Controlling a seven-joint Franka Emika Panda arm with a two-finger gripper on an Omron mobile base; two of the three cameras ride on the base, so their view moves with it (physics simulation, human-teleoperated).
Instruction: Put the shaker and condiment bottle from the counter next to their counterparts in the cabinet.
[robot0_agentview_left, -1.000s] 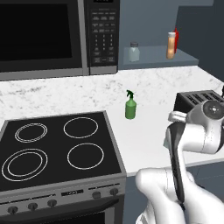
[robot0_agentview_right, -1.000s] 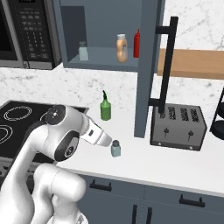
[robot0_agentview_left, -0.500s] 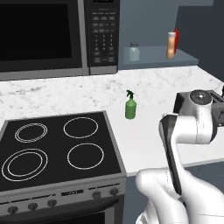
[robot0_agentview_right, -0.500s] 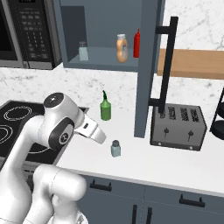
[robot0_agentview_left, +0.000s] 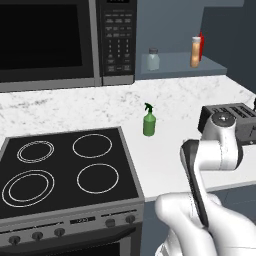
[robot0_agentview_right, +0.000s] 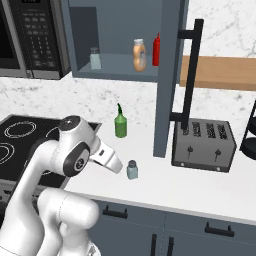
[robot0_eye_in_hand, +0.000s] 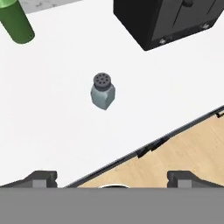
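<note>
The shaker (robot0_eye_in_hand: 103, 91) stands upright on the white counter (robot0_eye_in_hand: 48, 109), its dark holed cap toward the hand camera. My gripper (robot0_eye_in_hand: 113, 180) is open, apart from the shaker and aimed at it, with nothing between its fingertips (robot0_eye_in_hand: 41, 178). From the right base, the shaker (robot0_agentview_right: 132, 170) sits just right of my gripper (robot0_agentview_right: 114, 164). On the cabinet (robot0_agentview_right: 115, 73) shelf, the orange condiment bottle (robot0_agentview_right: 139, 55) stands beside the slim red bottle (robot0_agentview_right: 156, 50), with a second shaker (robot0_agentview_right: 95, 58) farther left. My arm hides the counter shaker in the left base view.
A green spray bottle (robot0_agentview_right: 120, 122) stands behind the shaker. A black toaster (robot0_agentview_right: 202, 145) sits to the right. The open cabinet door (robot0_agentview_right: 167, 75) with its long black handle hangs between them. The stove (robot0_agentview_left: 65, 170) and microwave (robot0_agentview_left: 60, 40) are on the left. The counter's front edge is close.
My arm has re-posed, with the elbow swinging left. The hand has settled slightly lower beside the counter shaker. The jaws stayed open and nothing on the counter or shelf moved.
</note>
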